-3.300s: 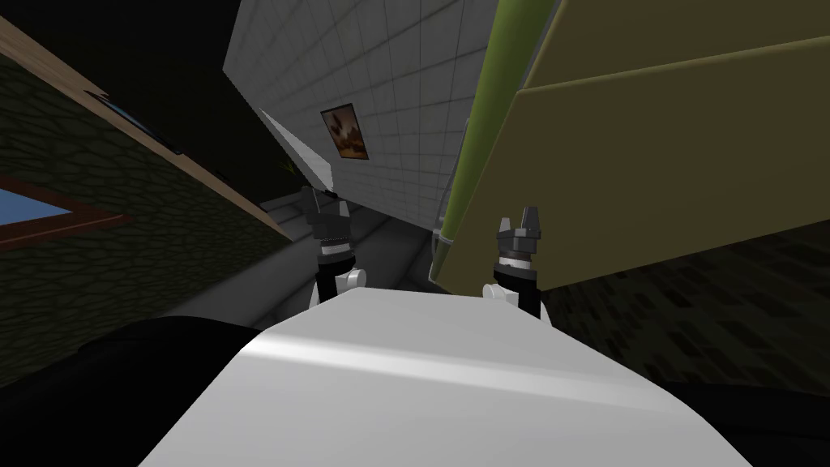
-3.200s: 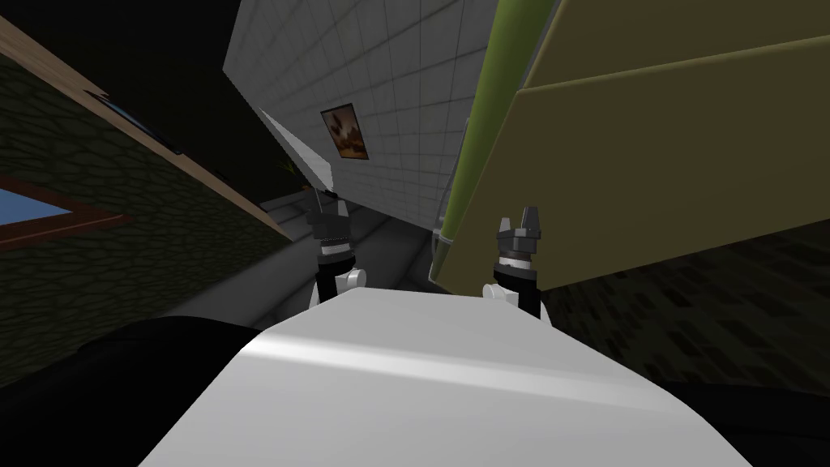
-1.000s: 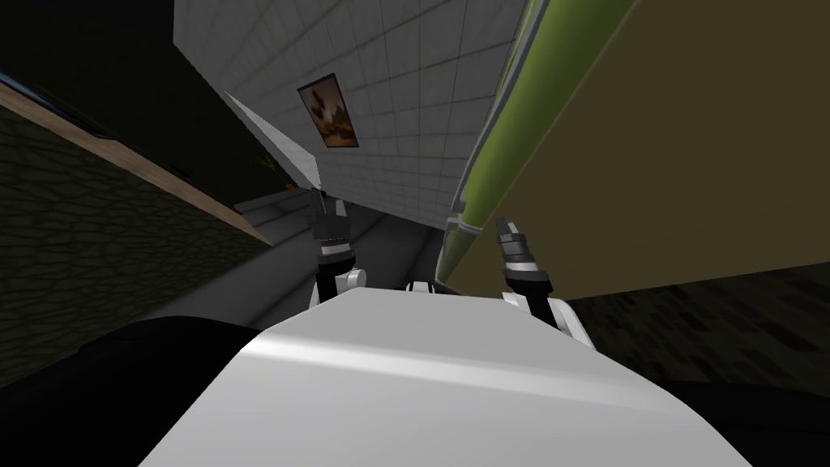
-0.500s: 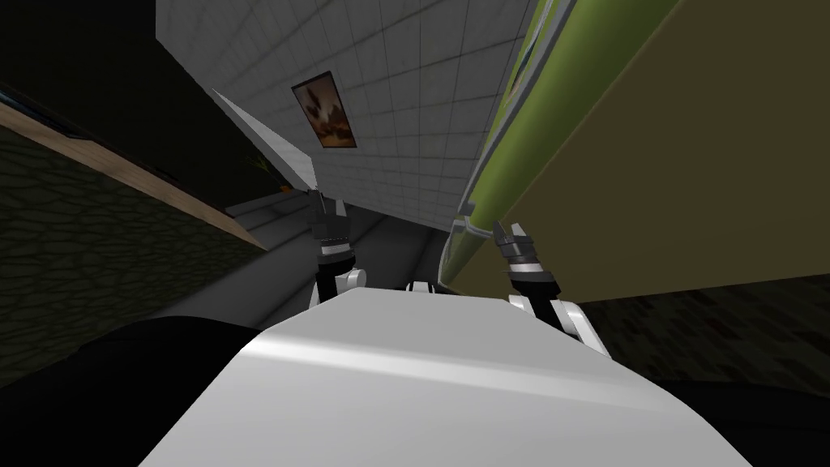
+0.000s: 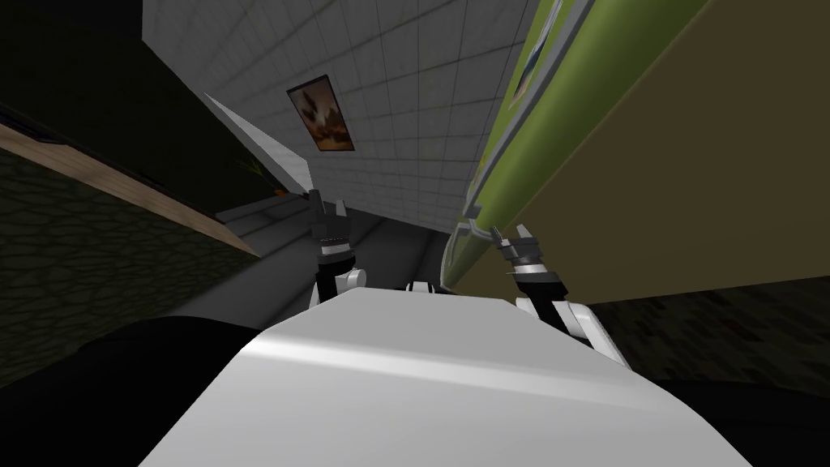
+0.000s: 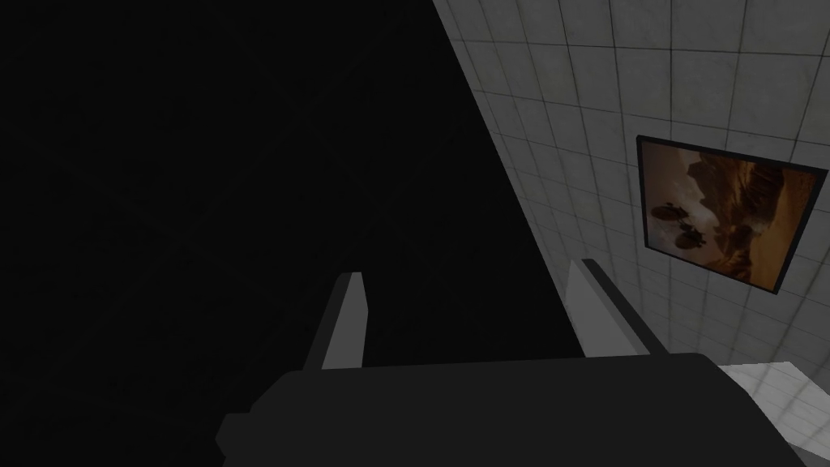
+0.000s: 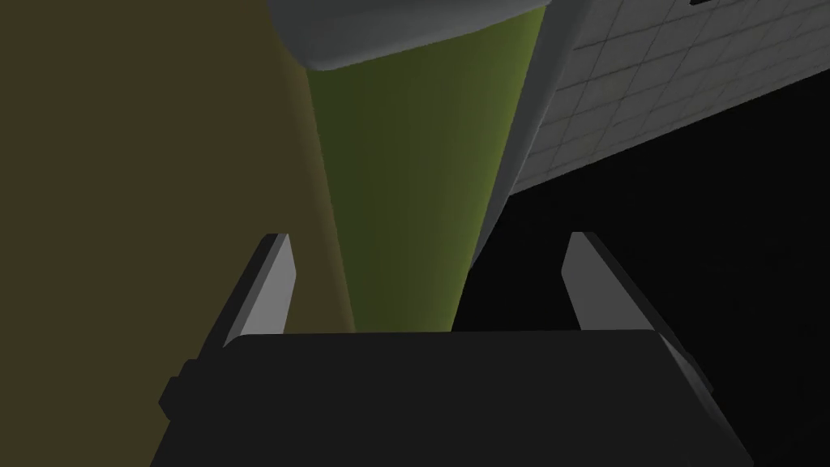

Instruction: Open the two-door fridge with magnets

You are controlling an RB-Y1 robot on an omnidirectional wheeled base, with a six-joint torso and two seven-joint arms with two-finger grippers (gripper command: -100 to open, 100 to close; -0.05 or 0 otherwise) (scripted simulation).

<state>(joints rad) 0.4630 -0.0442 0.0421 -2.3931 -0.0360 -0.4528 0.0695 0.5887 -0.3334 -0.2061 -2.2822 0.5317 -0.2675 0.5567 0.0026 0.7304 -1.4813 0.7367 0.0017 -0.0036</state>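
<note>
Placement of the right gripper point(image 5: 512, 236) at the tall two-door fridge point(image 5: 705, 162), which stands on the robot's right and presents a flat olive-brown side panel point(image 5: 632, 227) and a rounded bright green front band point(image 5: 559, 105). In the head view the gripper sits low on the fridge, just where the green band meets the olive-brown panel. In the right wrist view its two light grey blade fingers point(image 7: 270, 280) stand wide apart with nothing clamped. The green band runs up between them from the dark gripper body to a pale grey rounded cap point(image 7: 389, 32). One finger lies over the olive-brown panel, the other over a black area point(image 7: 689, 227). Whether either finger touches the fridge cannot be told. The left gripper point(image 5: 327, 203) is held ahead of the robot on its left, well apart from the fridge, its fingers likewise parted and empty. A grey-white tiled wall point(image 5: 405, 97) stands beyond both grippers.
</note>
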